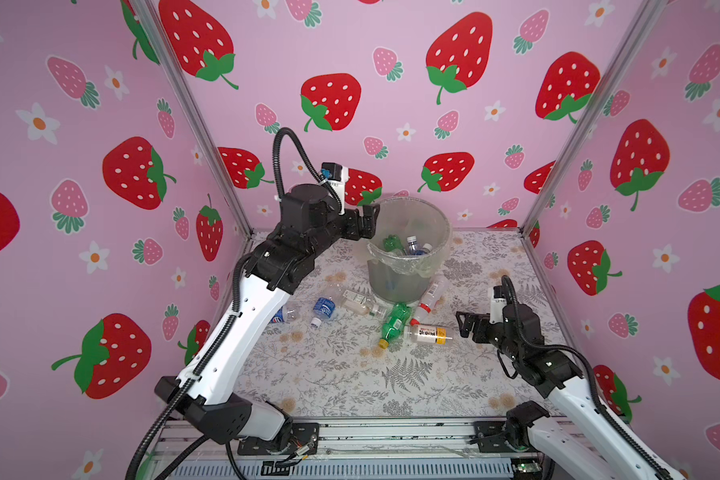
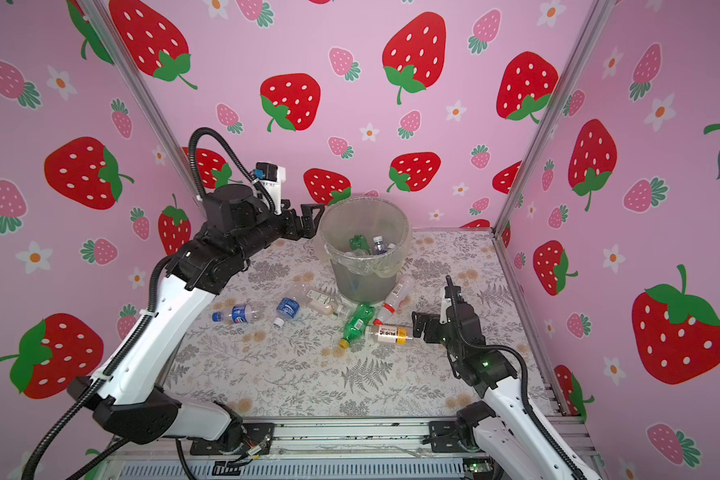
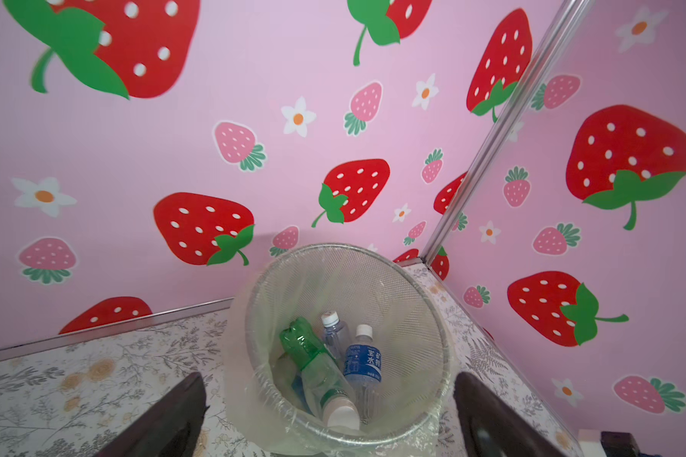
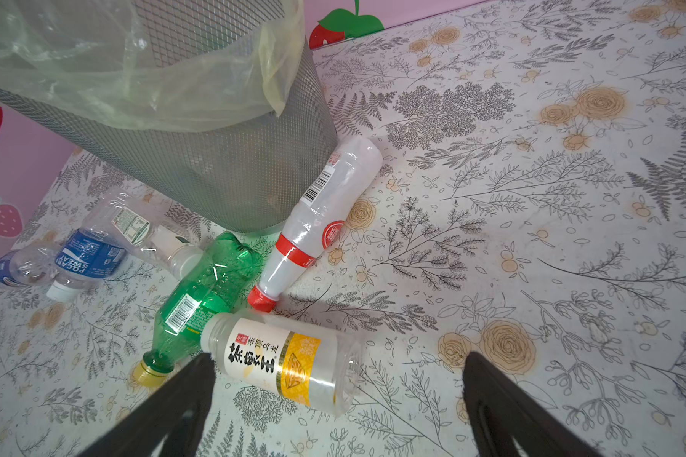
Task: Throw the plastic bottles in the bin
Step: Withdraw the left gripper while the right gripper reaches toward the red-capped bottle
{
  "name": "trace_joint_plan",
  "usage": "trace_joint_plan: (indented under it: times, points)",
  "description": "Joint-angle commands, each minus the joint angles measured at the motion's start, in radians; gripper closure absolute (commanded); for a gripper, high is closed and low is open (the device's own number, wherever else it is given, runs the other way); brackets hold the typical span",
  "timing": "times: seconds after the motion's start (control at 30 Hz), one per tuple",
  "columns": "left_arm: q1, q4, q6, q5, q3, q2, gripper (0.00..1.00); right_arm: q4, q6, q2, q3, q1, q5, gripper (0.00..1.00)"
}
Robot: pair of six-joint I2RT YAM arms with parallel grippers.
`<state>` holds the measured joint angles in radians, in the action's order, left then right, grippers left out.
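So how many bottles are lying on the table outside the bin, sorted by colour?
Clear bottles with blue labels: 2
Crushed clear bottle with green-and-white label: 1
Green bottle with yellow cap: 1
Whitish bottle with red cap: 1
Clear bottle with yellow label: 1
Total: 6

We are counting six bottles (image 2: pixel 356 324) lying on the worktop (image 2: pixel 308 382) and at least four more inside the one bin (image 2: pixel 362 286).

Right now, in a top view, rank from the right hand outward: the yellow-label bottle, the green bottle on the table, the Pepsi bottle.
1. Yellow-label bottle, directly before the right hand.
2. Green bottle, just left of it.
3. Pepsi bottle, farthest left.
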<state>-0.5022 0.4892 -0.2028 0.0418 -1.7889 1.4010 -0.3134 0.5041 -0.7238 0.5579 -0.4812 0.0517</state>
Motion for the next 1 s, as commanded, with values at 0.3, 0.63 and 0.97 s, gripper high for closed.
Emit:
trace_joint_plan:
  times: [0.3, 0.63, 0.97]
  points:
    - [0.154, 0.05, -0.038, 0.037, 0.291, -0.111, 0.01, 0.047, 0.051, -0.061, 0.002, 0.007, -0.049, 0.01]
    - [0.206, 0.0, -0.051, -0.041, 0.456, -0.122, 0.01, 0.093, 0.104, -0.143, 0.016, 0.007, -0.078, 0.01]
    - [0.217, 0.0, 0.059, 0.034, 0.536, -0.131, 0.01, 0.147, 0.157, -0.245, 0.026, 0.007, -0.105, 0.01]
